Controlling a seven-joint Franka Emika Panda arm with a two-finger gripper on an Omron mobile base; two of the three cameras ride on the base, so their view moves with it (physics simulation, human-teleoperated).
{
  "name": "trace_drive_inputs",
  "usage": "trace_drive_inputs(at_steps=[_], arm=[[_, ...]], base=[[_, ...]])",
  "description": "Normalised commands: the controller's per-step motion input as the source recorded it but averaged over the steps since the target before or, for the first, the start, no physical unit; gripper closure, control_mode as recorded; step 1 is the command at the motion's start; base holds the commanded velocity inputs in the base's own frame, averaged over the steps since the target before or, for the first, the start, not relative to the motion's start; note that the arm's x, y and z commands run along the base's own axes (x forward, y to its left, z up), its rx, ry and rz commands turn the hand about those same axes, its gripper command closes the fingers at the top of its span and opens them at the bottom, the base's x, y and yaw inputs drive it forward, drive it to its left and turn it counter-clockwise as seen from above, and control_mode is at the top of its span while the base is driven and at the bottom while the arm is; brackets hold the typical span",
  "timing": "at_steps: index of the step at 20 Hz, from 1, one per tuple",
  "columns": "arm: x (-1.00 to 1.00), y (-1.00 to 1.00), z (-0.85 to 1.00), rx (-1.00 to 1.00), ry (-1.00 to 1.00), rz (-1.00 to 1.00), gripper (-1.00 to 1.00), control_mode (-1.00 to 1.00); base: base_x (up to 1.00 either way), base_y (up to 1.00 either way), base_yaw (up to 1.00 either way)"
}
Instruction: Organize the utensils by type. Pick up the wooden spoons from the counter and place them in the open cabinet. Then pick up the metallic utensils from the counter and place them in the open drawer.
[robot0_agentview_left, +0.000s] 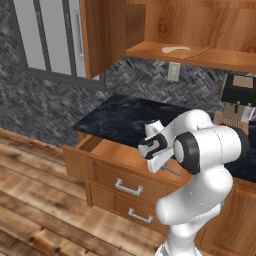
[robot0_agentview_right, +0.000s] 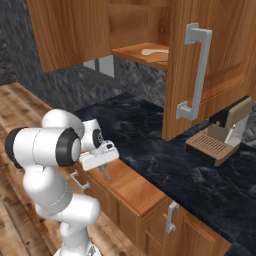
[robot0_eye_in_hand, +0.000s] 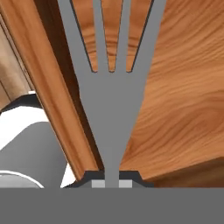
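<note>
Your gripper (robot0_eye_in_hand: 112, 183) pinches a grey fork (robot0_eye_in_hand: 110, 87), its prongs pointing away over the open drawer (robot0_eye_in_hand: 183, 105); no writing is readable

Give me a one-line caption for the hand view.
Gripper shut on a grey metal fork, tines out over the open drawer's wooden bottom.

We see bare drawer (robot0_eye_in_hand: 175, 109) floor under the fork (robot0_eye_in_hand: 109, 100), free to pass; drawer front wall (robot0_eye_in_hand: 52, 100) blocks one side, open cabinet door (robot0_agentview_right: 200, 70) hangs overhead.

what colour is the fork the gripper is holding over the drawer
Plain flat grey; the fork shows best in the hand view, tines out over the drawer's wooden bottom.
</note>
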Motion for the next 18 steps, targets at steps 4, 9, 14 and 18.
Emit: trace_drive_inputs(at_steps=[4, 9, 14, 18], arm=[[0.00, -0.08, -0.32, 0.14, -0.25, 0.08, 1.00, -1.00], [0.00, 0.00, -0.29, 0.04, -0.07, 0.05, 1.00, -1.00], [0.01, 0.00, -0.25, 0.00, -0.05, 0.06, 1.00, -1.00], [0.02, 0.00, -0.15, 0.00, -0.04, 0.09, 1.00, -1.00]], base=[[0.00, 0.00, 0.00], [0.00, 0.00, 0.00], [0.00, 0.00, 0.00], [0.00, 0.00, 0.00]])
